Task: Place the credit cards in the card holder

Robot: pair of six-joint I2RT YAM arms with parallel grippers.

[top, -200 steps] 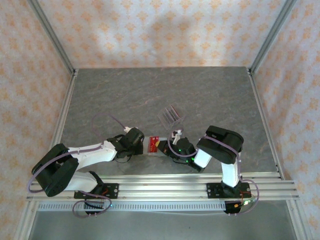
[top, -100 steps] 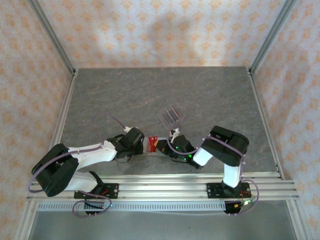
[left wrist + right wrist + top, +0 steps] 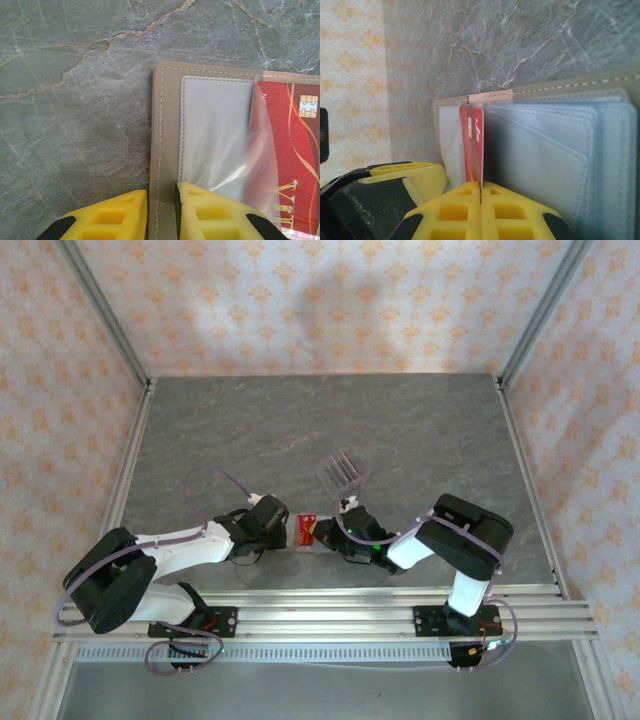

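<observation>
**Q:** Left side, quick?
**A:** My left gripper (image 3: 161, 194) is pinched almost closed on the card holder (image 3: 167, 150). Its tan stitched edge sits between my two yellow fingers (image 3: 112, 217).

**Q:** Where's the holder?
**A:** It lies open on the grey table (image 3: 300, 420), close to the near edge. It's right between my two grippers, and from above it reads as a small red patch.

**Q:** Right side?
**A:** My right gripper (image 3: 481, 189) is clamped tight on a red credit card (image 3: 472, 142), with no gap between the fingers. The card stands on edge and its far end sits among the holder's clear sleeves (image 3: 545, 150). The left wrist view shows the card's left edge under a clear sleeve, with the chip uncovered. I can't tell from these angles how deep it's seated.

**Q:** Anything else on the table?
**A:** A clear slotted stand (image 3: 342, 470), further back and apart from the holder.
</observation>
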